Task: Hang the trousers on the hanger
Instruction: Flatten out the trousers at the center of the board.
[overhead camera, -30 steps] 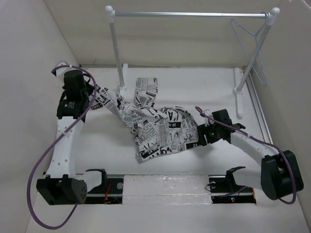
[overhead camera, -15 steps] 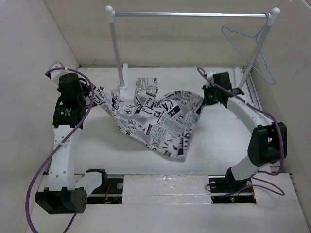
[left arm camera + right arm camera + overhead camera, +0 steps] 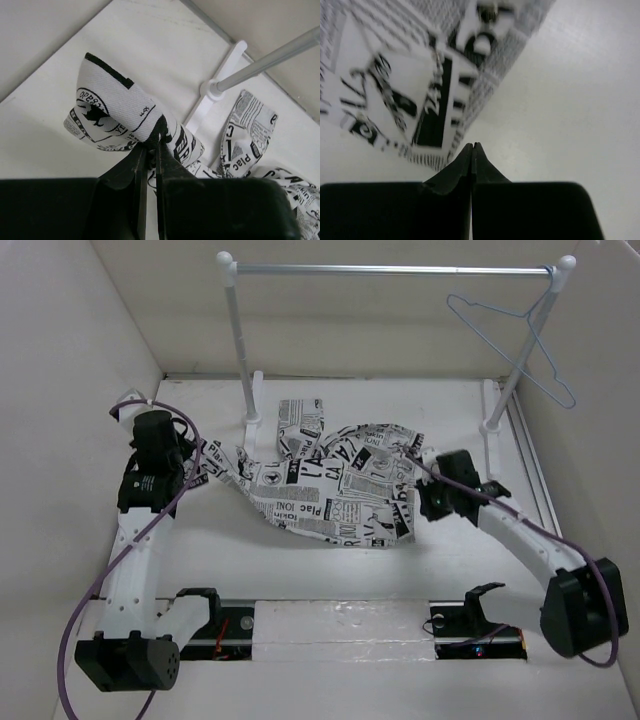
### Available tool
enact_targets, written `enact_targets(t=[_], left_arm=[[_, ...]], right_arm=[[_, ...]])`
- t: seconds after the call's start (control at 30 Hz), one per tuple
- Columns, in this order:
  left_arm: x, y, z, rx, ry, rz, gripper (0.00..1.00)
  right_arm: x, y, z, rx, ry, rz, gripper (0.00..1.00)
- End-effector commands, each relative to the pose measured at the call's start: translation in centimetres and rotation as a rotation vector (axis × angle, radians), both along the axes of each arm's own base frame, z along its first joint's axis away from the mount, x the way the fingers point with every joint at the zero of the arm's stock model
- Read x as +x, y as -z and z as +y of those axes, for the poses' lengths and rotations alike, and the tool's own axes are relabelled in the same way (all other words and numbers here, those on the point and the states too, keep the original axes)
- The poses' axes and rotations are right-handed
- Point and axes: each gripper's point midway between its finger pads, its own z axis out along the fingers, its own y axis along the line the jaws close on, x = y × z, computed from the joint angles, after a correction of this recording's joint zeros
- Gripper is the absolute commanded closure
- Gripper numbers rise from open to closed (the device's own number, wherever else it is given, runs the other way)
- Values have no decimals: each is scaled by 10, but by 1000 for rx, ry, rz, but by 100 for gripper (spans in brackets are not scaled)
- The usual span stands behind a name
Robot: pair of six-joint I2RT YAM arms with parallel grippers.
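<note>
The trousers (image 3: 330,480), white with black newsprint, lie spread across the middle of the table. My left gripper (image 3: 196,456) is shut on their left end, which it holds bunched and well above the table; in the left wrist view the cloth (image 3: 115,110) is pinched at the gripper (image 3: 152,144) tips. My right gripper (image 3: 424,502) sits low by the trousers' right edge. In the right wrist view that gripper (image 3: 472,146) is shut with nothing between its jaws, and the cloth (image 3: 405,85) lies just beyond the tips. The hanger (image 3: 521,314) hangs tilted from the rail's right end.
The rack's silver rail (image 3: 390,270) crosses the back on two white posts; the left post (image 3: 240,350) stands right behind the trousers, its foot (image 3: 220,90) near my left gripper. The right post's foot (image 3: 492,410) is at the far right. Walls close in on three sides.
My right gripper closed, swung up to the far right with the cloth, then came back down beside it, empty. The trousers are spread wider. The hanger has swung.
</note>
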Motion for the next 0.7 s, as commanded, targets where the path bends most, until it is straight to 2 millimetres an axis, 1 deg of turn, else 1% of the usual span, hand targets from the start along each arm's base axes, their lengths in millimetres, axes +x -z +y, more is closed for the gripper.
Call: enact_targets(t=[0.0, 0.03, 0.07, 0.1, 0.13, 0.17, 0.2, 0.23, 0.27, 0.3, 0.33, 0.37, 0.4, 0.43, 0.47, 0.5, 0.53, 0.57, 0.6, 0.63, 0.67], left_arm=[[0, -5, -6, -22, 26, -45, 100], [0, -3, -10, -24, 42, -41, 100], [0, 1, -12, -30, 52, -32, 100], [0, 4, -16, -34, 64, -27, 100], [1, 6, -21, -38, 80, -25, 100], [1, 10, -22, -41, 83, -18, 100], [2, 11, -23, -46, 89, -21, 100], [3, 13, -23, -47, 89, -22, 100], [5, 14, -24, -52, 92, -23, 100], [6, 14, -25, -54, 93, -25, 100], [7, 13, -26, -56, 97, -25, 100], [8, 9, -26, -55, 99, -33, 100], [8, 7, -26, -57, 96, -37, 100], [8, 6, -25, -54, 94, -41, 100], [9, 5, -26, -55, 97, -43, 100], [9, 3, -26, -57, 98, -51, 100], [10, 3, -26, -58, 100, -51, 100], [9, 4, -26, -58, 96, -50, 100], [10, 4, -26, -58, 96, -50, 100], [10, 3, -25, -54, 91, -56, 100], [11, 1, -22, -48, 78, -55, 100]], right_arm=[[-47, 11, 6, 138, 20, 55, 99], [-55, 4, 10, 172, 15, 28, 87], [-67, 10, 12, 203, 30, 63, 52], [-77, 12, 14, 209, 21, 85, 38], [-83, 9, 16, 226, 16, 85, 30], [-87, 13, 15, 224, 19, 98, 22], [-92, 21, 15, 224, 19, 113, 20], [-92, 25, 18, 239, 8, 115, 20], [-96, 30, 26, 273, -27, 148, 20], [-94, 32, 33, 287, -52, 152, 20], [-92, 33, 35, 279, -66, 155, 20], [-91, 41, 39, 251, -85, 184, 20], [-85, 41, 43, 240, -102, 170, 20], [-74, 37, 43, 206, -104, 140, 22], [-68, 39, 41, 175, -95, 128, 23], [-60, 45, 39, 147, -75, 128, 26], [-53, 46, 36, 112, -87, 103, 30], [-49, 49, 37, 107, -98, 99, 37], [-41, 58, 34, 105, -89, 112, 46], [-36, 57, 33, 98, -99, 117, 84], [-35, 57, 30, 77, -92, 127, 96]])
